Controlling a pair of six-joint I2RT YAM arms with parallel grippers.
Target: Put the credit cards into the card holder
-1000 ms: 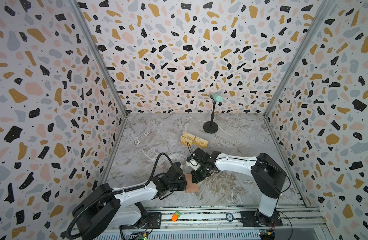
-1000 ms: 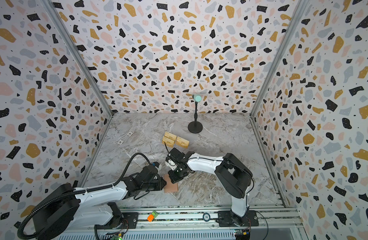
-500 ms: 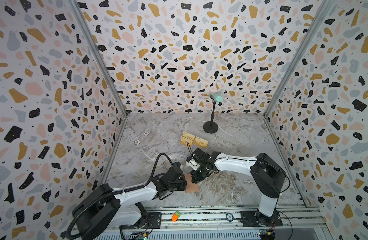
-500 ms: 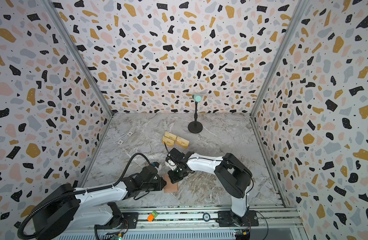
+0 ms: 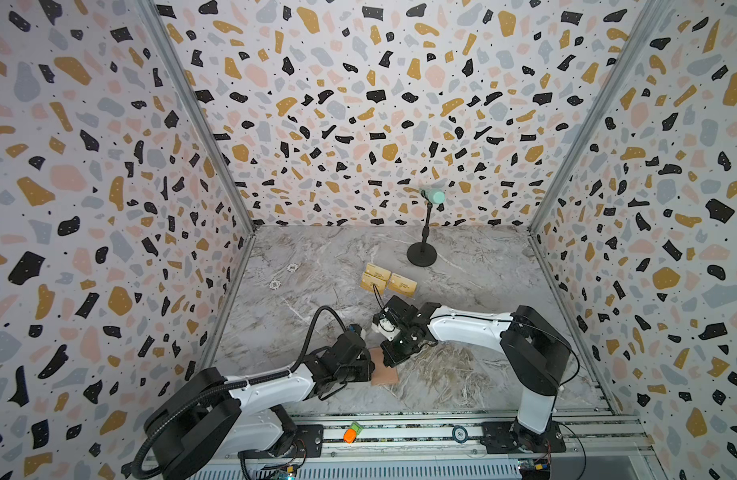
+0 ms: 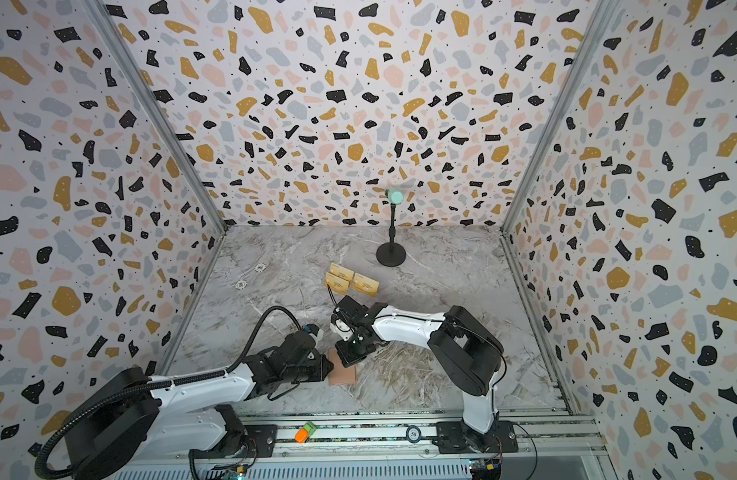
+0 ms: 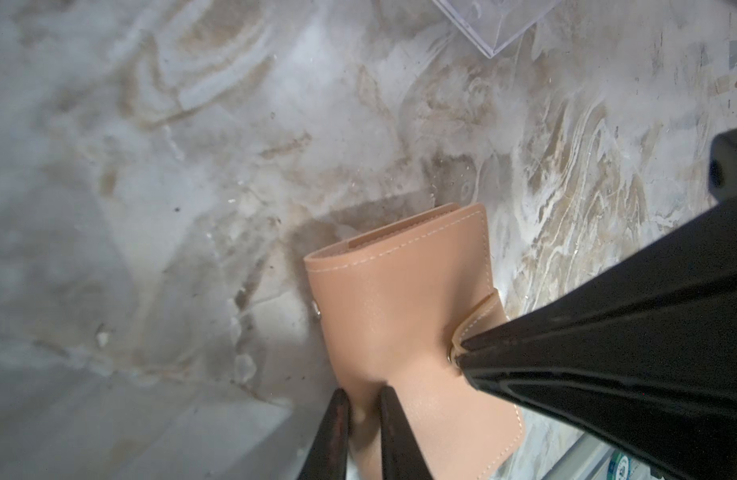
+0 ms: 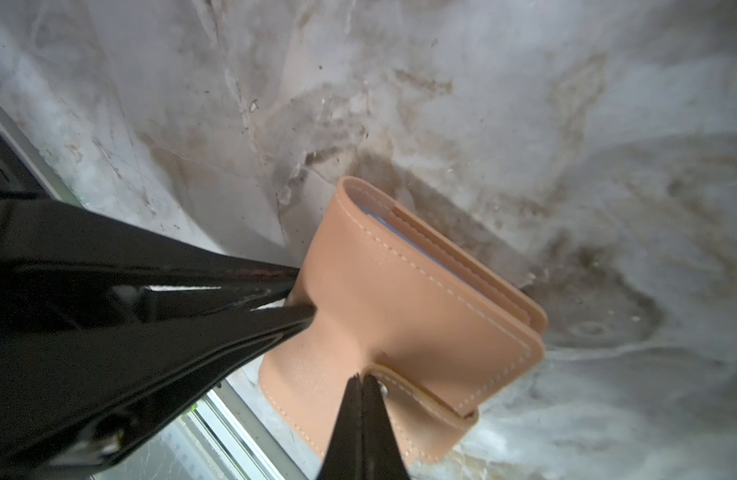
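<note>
Robot test booth, terrazzo-print walls point(image 5: 358, 104), marble-look floor point(image 5: 474, 286), aluminium rail point(image 5: 408, 434)

The card holder point(image 8: 400, 299) is a salmon-pink folded wallet with pale stitching along its edges. It is shut, with its strap wrapped round one side (a small metal snap shows at the strap's end). It sits low near the front edge of the table point(image 5: 483, 270), its cover pinched by the left gripper point(image 7: 362, 395) and its strap by the right gripper point(image 8: 362, 380). Three gold credit cards point(image 5: 402, 284) with small dark print are bunched together farther back, well apart from it.
</note>
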